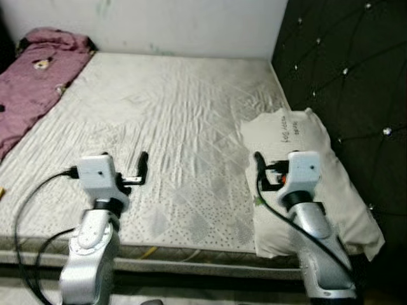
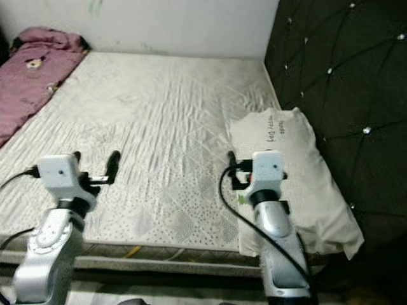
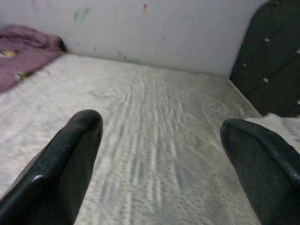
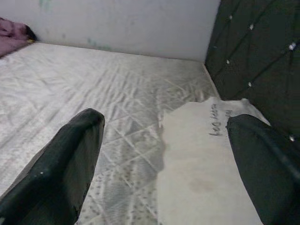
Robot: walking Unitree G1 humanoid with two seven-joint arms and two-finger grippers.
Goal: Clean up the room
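Right wrist view shows the right gripper (image 4: 164, 154) with its two black fingers (image 4: 61, 164) spread wide and nothing between them; past the gap lies the pillow (image 4: 206, 159), its near corner just ahead and slightly toward the headboard side. Left wrist view shows the left gripper (image 3: 161, 159) spread just as wide and equally empty, looking out over bare mattress (image 3: 154, 117). From the head camera, both arms are raised over the near edge of the bed, the right gripper (image 1: 270, 170) hovering above the pillow (image 1: 318, 184), apart from the fabric as far as I can tell, and the left gripper (image 1: 124, 166) over open quilted surface, well apart from anything loose. The pillow lies lengthwise along the dark tufted headboard (image 1: 350, 76) on the robot's right, its near end hanging a little over the mattress edge. At the far left corner, against the wall (image 1: 191, 25), a maroon blanket (image 1: 32, 82) lies rumpled, well away from both grippers. By my reading the tidying has hardly begun: nothing is gripped, the blanket is unfolded, the pillow sits askew. The pillow looks like the nearest thing to handle, directly under the right gripper.
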